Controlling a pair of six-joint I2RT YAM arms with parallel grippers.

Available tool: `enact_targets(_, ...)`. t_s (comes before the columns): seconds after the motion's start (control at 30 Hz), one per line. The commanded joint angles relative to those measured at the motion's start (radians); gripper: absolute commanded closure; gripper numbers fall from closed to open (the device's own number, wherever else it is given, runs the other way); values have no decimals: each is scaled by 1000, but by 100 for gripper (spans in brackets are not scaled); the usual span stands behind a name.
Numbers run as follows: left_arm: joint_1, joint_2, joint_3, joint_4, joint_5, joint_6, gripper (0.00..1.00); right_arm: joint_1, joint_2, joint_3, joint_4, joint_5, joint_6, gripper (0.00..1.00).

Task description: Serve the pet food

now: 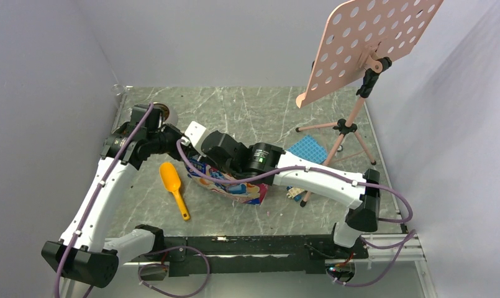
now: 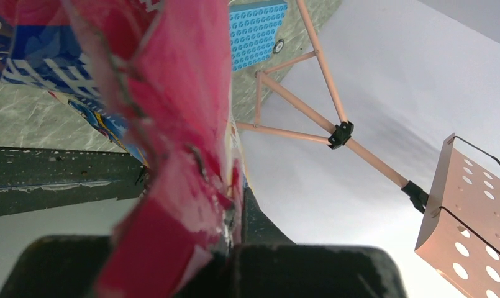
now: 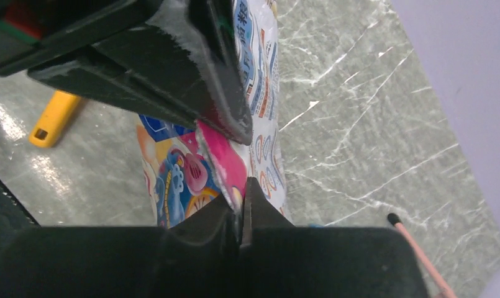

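Pouch (image 1: 231,183) is held up at a slant near the middle of the table (image 1: 266,112), with the pet food hidden inside. Left gripper (image 2: 228,217) is pinching its pink top film. Right gripper (image 3: 240,202) is nipping the same edge just beside. Likely limp, slick, with weight shifting; the top seam is looking the safest hold.

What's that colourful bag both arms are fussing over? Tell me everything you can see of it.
The pouch is glossy, crinkled plastic film, pink along one edge and printed with blue, white and orange cartoons. It slants across the middle of the grey marbled table between the two arms, and its near end seems to rest there. The left pincer is shut on its pink edge, and the right pincer pinches a pink edge close beside it. No food shows.
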Motion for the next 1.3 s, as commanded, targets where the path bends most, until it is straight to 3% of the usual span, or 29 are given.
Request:
enact_targets(0.0, 10, -59, 21, -8, -97, -245, 100, -1, -36, 12, 10, 104, 20, 100)
enact_targets(0.13, 26, -70, -6, 18, -101, -265, 100, 0, -149, -124, 53, 154, 11, 100)
enact_targets(0.23, 50, -52, 26, -13, -95, -238, 100, -13, -196, -146, -14, 187, 51, 100)
enact_targets(0.33, 68, -47, 31, -15, -83, -227, 100, -18, -258, -187, -62, 131, 45, 78)
enact_targets(0.4, 75, -51, 25, -6, -78, -226, 100, -18, -312, -226, -75, 87, 30, 73)
enact_targets(0.47, 79, -50, 24, -6, -76, -222, 100, -20, -341, -244, -101, 81, 32, 80)
enact_targets(0.53, 81, -47, 23, -8, -73, -221, 100, -22, -350, -251, -142, 70, 28, 100)
enact_targets(0.77, 91, -31, 47, -6, -68, -213, 100, -25, -424, -318, -188, 26, 28, 100)
enact_targets(0.93, 96, -24, 52, -6, -64, -208, 100, -28, -420, -323, -220, 81, 80, 100)
enact_targets(1.03, 97, -24, 50, -8, -62, -207, 100, -28, -419, -319, -231, 94, 86, 86)
enact_targets(1.1, 96, -25, 48, -6, -62, -207, 100, -28, -418, -319, -230, 103, 83, 83)
enact_targets(1.2, 96, -27, 45, -6, -59, -209, 100, -28, -412, -317, -225, 117, 85, 86)
enact_targets(1.27, 96, -27, 48, -7, -61, -209, 100, -28, -404, -316, -229, 122, 81, 100)
